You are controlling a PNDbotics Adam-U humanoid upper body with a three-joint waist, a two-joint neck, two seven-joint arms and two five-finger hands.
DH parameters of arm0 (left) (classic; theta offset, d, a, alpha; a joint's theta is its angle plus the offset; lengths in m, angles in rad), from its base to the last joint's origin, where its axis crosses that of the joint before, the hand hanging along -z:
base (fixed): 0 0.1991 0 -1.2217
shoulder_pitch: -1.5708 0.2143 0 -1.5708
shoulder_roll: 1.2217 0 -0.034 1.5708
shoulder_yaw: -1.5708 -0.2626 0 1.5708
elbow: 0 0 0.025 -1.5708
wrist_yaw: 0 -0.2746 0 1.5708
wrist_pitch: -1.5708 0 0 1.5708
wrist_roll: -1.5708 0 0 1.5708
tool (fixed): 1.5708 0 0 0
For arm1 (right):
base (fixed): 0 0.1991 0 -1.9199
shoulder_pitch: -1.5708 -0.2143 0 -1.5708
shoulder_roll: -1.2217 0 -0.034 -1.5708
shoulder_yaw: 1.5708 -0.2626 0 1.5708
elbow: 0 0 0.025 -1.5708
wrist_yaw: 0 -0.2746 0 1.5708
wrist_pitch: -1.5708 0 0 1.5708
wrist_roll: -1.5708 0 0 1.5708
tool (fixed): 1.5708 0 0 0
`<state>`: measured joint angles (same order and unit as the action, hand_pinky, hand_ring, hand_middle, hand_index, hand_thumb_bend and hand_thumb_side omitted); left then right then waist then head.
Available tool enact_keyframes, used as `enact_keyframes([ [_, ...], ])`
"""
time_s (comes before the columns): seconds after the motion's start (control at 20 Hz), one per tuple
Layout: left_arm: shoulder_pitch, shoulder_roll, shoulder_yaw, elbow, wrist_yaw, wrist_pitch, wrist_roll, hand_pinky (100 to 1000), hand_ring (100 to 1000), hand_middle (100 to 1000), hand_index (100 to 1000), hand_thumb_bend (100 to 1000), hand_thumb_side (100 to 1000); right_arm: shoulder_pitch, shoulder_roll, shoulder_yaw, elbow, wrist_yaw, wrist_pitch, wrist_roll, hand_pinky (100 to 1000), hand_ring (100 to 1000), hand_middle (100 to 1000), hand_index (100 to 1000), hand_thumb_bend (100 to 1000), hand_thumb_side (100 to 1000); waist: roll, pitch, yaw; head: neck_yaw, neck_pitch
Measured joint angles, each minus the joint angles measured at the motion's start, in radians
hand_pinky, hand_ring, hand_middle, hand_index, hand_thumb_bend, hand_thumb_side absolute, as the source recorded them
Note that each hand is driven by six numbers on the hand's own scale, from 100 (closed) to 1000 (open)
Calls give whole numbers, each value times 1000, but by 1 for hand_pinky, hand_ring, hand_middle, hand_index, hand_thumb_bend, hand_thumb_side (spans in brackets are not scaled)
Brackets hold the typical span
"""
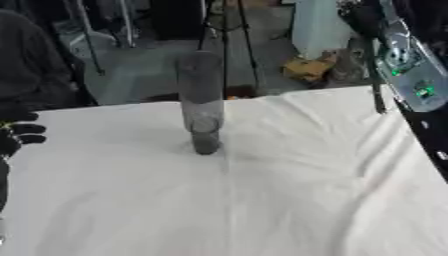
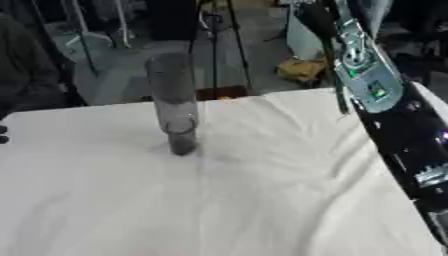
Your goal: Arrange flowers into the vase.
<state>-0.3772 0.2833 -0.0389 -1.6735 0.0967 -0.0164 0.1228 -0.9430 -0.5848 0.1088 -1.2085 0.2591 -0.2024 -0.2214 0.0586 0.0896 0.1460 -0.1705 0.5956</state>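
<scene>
Robot hand [image 1: 19,134] at the left edge, tall vase [image 1: 200,100] mid-worktop.

Its dark fingers sat open and held nothing, well above the white-clothed worktop [image 1: 262,200]. Further right, the clear cylindrical vase stood upright on the cloth, toward the far side, well apart from that hand. At the right, the robot's right arm [image 2: 385,110] reached up past the far edge; its hand was partly in view.

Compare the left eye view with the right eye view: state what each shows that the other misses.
Only the left eye view shows the left hand as several open black fingers at the left edge; the right eye view catches a mere sliver there. Only the right eye view shows the right arm running far down the right side. Both share the upright, empty glass vase on the white tablecloth; no flowers show.
</scene>
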Motion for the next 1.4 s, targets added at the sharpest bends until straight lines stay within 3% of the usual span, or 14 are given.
enact_keyframes([
  [0.5, -27, -48, -31, -12, 9, 2, -30, 619, 612, 616, 722, 432, 945, -60, 36, -76, -3, -119, -26, -118, 100, 100, 100, 202, 100, 919, 0, 0, 94, -85, -68],
  [0.8, -35, -58, -44, -16, 12, 5, -42, 617, 611, 615, 721, 431, 947, -70, 35, -84, -14, -186, -50, -159, 100, 100, 100, 207, 100, 949, 1, 0, 120, -119, -88],
  [1.4, -53, -92, -89, -17, 28, 12, -86, 615, 610, 614, 721, 429, 950, -77, 34, -90, -38, -125, -162, -239, 100, 100, 100, 228, 100, 975, 9, 0, 215, -177, -105],
])
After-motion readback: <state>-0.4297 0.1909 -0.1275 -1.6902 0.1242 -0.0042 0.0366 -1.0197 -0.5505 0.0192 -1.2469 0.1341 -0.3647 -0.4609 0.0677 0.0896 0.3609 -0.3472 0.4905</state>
